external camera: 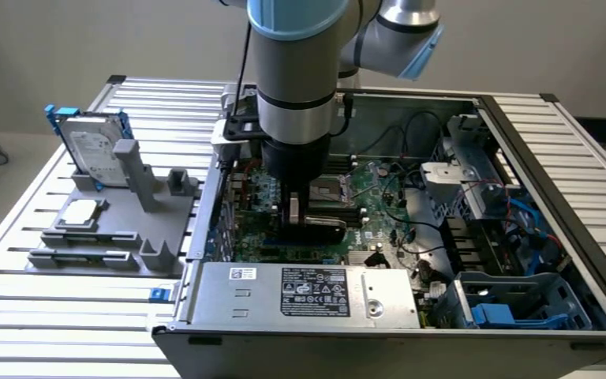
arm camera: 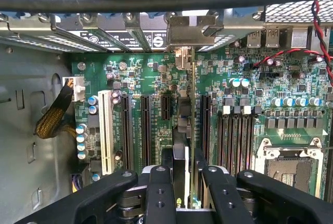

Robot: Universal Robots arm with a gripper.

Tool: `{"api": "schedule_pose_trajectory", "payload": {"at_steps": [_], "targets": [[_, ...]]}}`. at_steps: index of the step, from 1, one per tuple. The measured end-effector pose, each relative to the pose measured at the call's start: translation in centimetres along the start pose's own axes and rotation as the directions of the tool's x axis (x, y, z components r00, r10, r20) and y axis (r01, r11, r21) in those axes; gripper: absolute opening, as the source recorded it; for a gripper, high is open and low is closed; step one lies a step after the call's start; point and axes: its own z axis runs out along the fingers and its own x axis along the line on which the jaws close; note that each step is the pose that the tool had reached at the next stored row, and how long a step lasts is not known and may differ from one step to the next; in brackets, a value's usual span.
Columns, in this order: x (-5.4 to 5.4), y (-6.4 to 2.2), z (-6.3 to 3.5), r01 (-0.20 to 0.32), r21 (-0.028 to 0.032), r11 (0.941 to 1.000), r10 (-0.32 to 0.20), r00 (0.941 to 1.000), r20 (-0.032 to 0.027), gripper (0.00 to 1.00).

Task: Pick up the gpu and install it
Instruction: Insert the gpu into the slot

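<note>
A big metal table with long ribs held everything. On it sat an open computer case, the biggest thing there, with its side off so the insides showed. The robot arm reached down from above into the middle of the case. A wide green motherboard covered the floor of the case, with long black slots running across it and an open square CPU socket to one side. A silver power supply box with a white label sat at the near edge of the case. At the exterior view's left, a gray parts stand rested on the table beside the case. A silver hard drive in a blue frame stood upright in the stand, and a small square silver chip lay flat on it. The gripper was down low over the motherboard, and its black fingers were clamped on the gpu. The gpu stood on its thin edge, lined up with one of the long slots, and its silver bracket was at the back wall of the case. I could not tell if the card was pushed all the way into the slot.
</note>
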Motion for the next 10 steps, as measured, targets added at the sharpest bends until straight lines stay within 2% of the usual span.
{"api": "schedule_pose_trajectory", "payload": {"at_steps": [10], "targets": [[0.0, 0.0, 0.0, 0.0, 0.0, 1.0, 0.0, 1.0, 0.0, 0.26]]}}
